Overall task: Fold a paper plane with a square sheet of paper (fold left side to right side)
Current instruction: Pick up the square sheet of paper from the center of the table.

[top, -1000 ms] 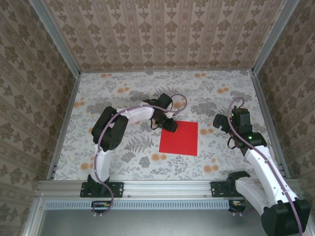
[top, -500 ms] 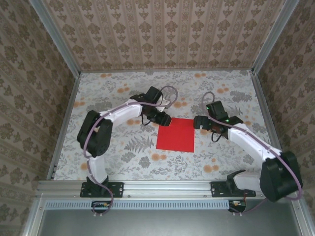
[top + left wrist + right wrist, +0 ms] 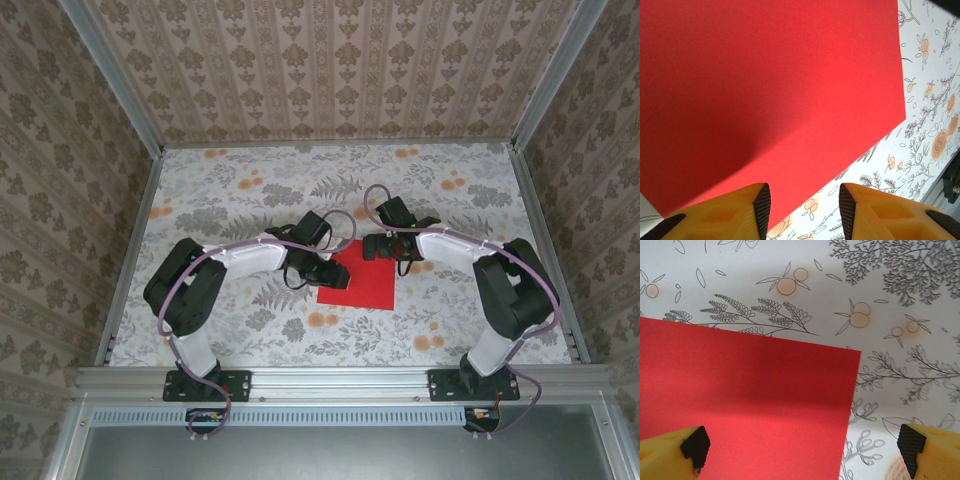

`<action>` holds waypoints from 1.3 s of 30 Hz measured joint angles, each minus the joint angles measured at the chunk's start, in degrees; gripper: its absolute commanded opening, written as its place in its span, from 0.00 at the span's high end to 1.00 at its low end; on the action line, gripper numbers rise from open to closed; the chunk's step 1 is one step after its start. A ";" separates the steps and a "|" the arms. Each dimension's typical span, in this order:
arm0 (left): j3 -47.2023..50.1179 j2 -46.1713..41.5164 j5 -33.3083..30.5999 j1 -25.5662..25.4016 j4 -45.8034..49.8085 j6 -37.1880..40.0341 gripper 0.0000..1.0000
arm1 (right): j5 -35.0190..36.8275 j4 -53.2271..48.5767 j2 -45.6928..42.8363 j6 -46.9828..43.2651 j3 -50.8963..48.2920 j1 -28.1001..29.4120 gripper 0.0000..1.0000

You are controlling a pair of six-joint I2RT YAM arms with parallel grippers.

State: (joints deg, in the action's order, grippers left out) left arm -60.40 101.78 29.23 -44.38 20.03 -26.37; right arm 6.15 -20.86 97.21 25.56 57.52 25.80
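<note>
So the big change in the last second is the right arm. It was parked way off to the right, and now it's swung in so the right end effector sits at the far edge of the square sheet of paper. From its own camera it's spread as wide as it goes, holding nothing, with a corner of the sheet lying under the gap.

The left end effector has slid nearer along the sheet's left edge. It's about half open with the red edge under the gap, and nothing looks pinched yet.

The sheet is still flat and uncreased mid-worktop, nudged a bit to the left. The fold hasn't started. It looks like both arms are just lining up, left to lift and right to pin.
</note>
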 measured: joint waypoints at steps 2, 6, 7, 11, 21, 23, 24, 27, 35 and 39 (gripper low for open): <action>0.00 0.57 -0.39 0.00 0.02 -0.50 0.56 | -0.02 0.02 1.16 0.02 0.59 0.26 0.00; 0.00 1.51 -1.57 0.00 0.24 -0.94 0.57 | -0.17 0.11 2.80 0.02 0.96 0.63 0.00; 0.00 1.57 -1.86 0.00 0.35 -1.05 0.57 | -0.20 0.13 3.08 0.02 0.96 0.72 0.00; 0.00 1.79 -2.97 -0.07 0.44 -1.07 0.58 | -0.31 0.11 4.09 0.09 1.03 0.90 0.00; 0.00 2.75 -4.90 -0.66 0.68 -1.09 0.59 | -0.37 0.15 4.50 0.24 1.05 1.44 0.00; 0.00 2.78 -5.07 -0.72 0.68 -1.09 0.60 | -0.39 0.20 4.50 0.37 1.05 1.53 0.00; 0.00 2.78 -5.16 -0.72 0.70 -1.09 0.60 | -0.42 0.24 4.50 0.42 1.05 1.60 0.00; 0.00 2.78 -5.53 -0.90 0.68 -1.09 0.60 | -0.85 0.63 4.50 0.72 1.05 1.99 0.01; 0.00 2.78 -5.92 -0.98 0.70 -1.11 0.61 | -2.51 1.62 4.50 1.90 1.03 3.04 0.04; 0.00 2.78 -5.95 -0.98 0.68 -1.11 0.61 | -3.50 2.16 4.37 2.49 0.87 3.34 0.10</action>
State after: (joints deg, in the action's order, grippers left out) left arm -60.40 104.55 23.29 -45.36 20.71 -27.49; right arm 2.66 -18.70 101.58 28.05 58.39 29.15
